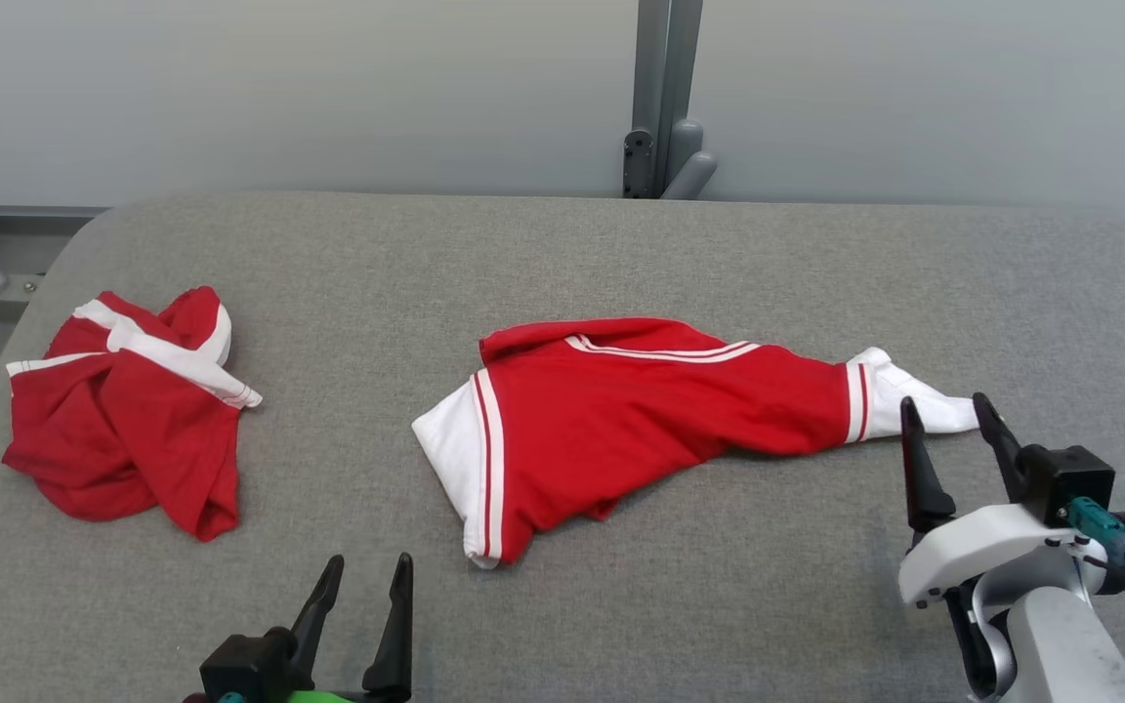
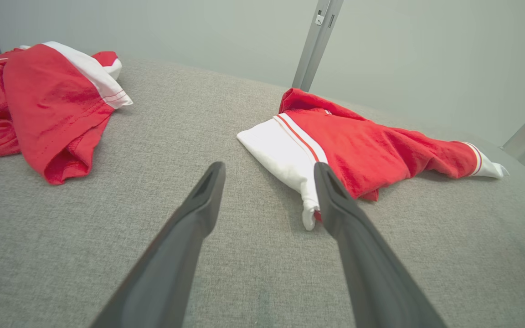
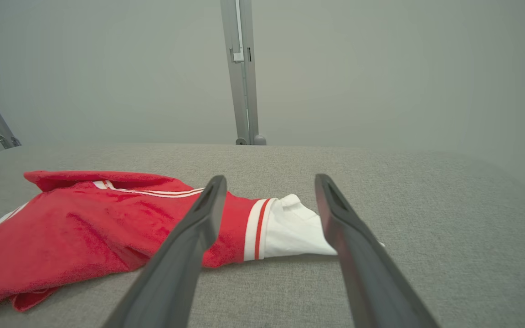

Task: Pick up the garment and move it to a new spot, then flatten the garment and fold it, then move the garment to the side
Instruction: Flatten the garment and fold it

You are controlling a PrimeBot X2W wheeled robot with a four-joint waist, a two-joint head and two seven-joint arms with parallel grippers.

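Garment (image 1: pixel 641 420) at your right gripper (image 1: pixel 943 400): the two long, dark, tapered fingers (image 3: pixel 189 246) stand spread wide and grip nothing. The narrow white end of the cloth lies flat on the counter (image 1: pixel 621 254) between them. In the right wrist view the right-hand finger overlaps the very tip of that white end, but you cannot tell whether it actually touches.

From there the garment runs leftward across the middle of the counter. First comes a white cuff edged with thin red and white stripes, then a soft red knit body, creased and partly doubled over, which widens to a broad white band at its far end.

Your left gripper (image 1: pixel 369 560) sits at the near edge with its fingers (image 2: pixel 189 228) also parted wide. They are empty and hang over bare surface, close to the white band without touching it.

The counter top is a grey woven fabric with a fine, even grain and rounded corners.

Well apart on the left lies a second garment (image 1: pixel 123 410), red with white trim, crumpled into a loose heap.

Behind the counter a grey metal post (image 1: pixel 665 98) stands against a plain pale wall (image 1: pixel 328 88).
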